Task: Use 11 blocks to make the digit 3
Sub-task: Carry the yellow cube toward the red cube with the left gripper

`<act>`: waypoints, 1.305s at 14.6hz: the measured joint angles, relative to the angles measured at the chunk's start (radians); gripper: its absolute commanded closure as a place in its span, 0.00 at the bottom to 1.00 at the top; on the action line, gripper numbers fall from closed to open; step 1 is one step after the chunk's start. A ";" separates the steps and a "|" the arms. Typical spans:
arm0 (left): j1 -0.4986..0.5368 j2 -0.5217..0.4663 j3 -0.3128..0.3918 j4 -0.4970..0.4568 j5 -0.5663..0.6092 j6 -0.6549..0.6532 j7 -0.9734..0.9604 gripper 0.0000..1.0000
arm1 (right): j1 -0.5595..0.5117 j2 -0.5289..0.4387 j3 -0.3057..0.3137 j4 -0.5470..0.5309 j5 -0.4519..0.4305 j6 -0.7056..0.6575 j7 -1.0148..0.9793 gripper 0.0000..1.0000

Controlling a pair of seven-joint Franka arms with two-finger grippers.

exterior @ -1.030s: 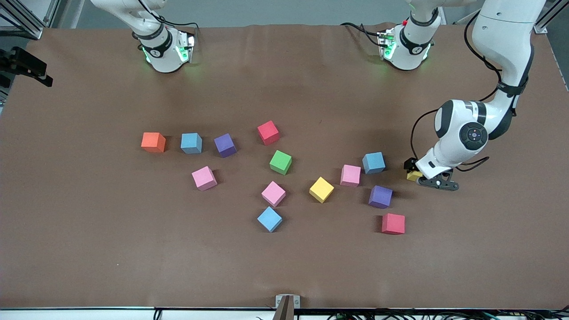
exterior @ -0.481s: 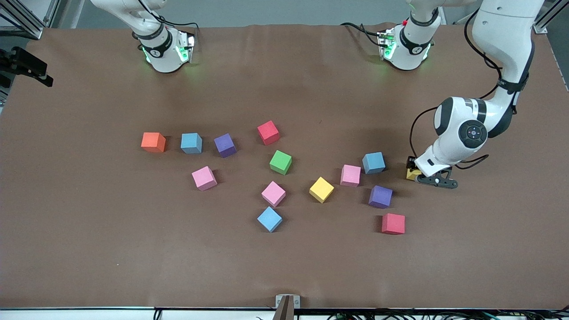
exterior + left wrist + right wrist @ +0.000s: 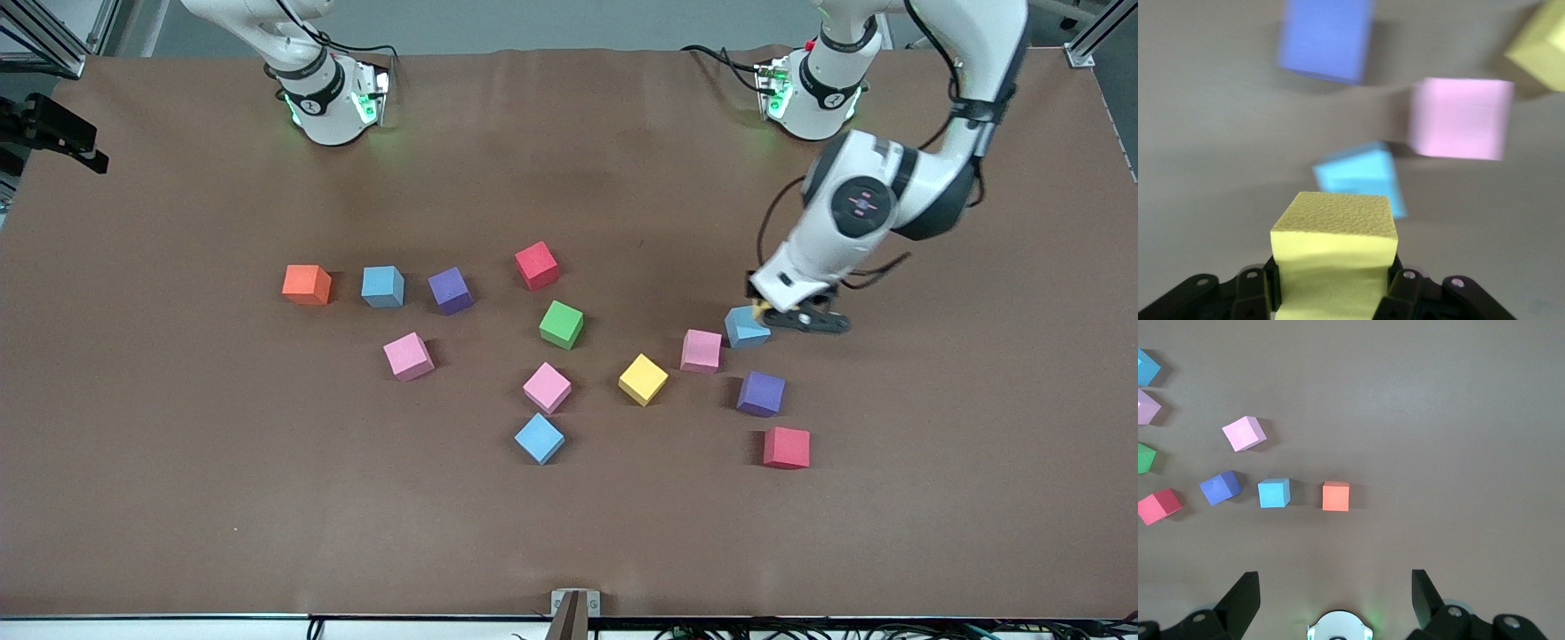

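Observation:
My left gripper (image 3: pixel 763 311) is shut on a yellow block (image 3: pixel 1335 253) and holds it in the air, just over a blue block (image 3: pixel 745 327) that lies beside a pink block (image 3: pixel 701 350). The other blocks lie scattered across the table's middle: yellow (image 3: pixel 643 380), purple (image 3: pixel 761 394), red (image 3: pixel 787 447), green (image 3: pixel 561 324), pink (image 3: pixel 547 388), light blue (image 3: pixel 539 438), red (image 3: pixel 536 265), purple (image 3: pixel 450 290), blue (image 3: pixel 382 286) and pink (image 3: pixel 408 356). No digit 3 shows. My right gripper (image 3: pixel 1333 597) waits open, high over its own base, with nothing between its fingers.
An orange cube (image 3: pixel 307 284) ends the row of blocks toward the right arm's end of the table. The brown table (image 3: pixel 178 498) is bare nearer the front camera. A small grey bracket (image 3: pixel 574 604) sits at its front edge.
The left gripper shut on the yellow block at the left arm's end of the table, lifted it and carried it toward the middle, over the blue block. The right arm stayed still.

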 measured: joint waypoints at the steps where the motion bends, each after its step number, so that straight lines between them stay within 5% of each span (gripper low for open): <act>1: -0.005 0.006 -0.051 0.000 0.000 0.001 -0.063 0.56 | 0.000 0.000 -0.001 0.000 0.000 0.000 0.000 0.00; 4: -0.063 0.051 -0.138 0.021 0.000 0.008 -0.225 0.56 | -0.001 0.000 -0.006 0.002 0.000 0.004 0.000 0.00; 9: -0.241 0.211 -0.138 0.137 0.034 0.048 -0.451 0.56 | 0.000 0.000 0.000 0.002 0.000 0.002 0.000 0.00; 14: -0.283 0.347 -0.132 0.316 0.118 -0.033 -0.569 0.57 | -0.001 0.079 -0.006 -0.003 0.000 0.030 0.000 0.00; 19: -0.300 0.368 -0.123 0.398 0.156 -0.068 -0.624 0.57 | 0.000 0.172 -0.004 -0.015 0.001 0.099 0.103 0.00</act>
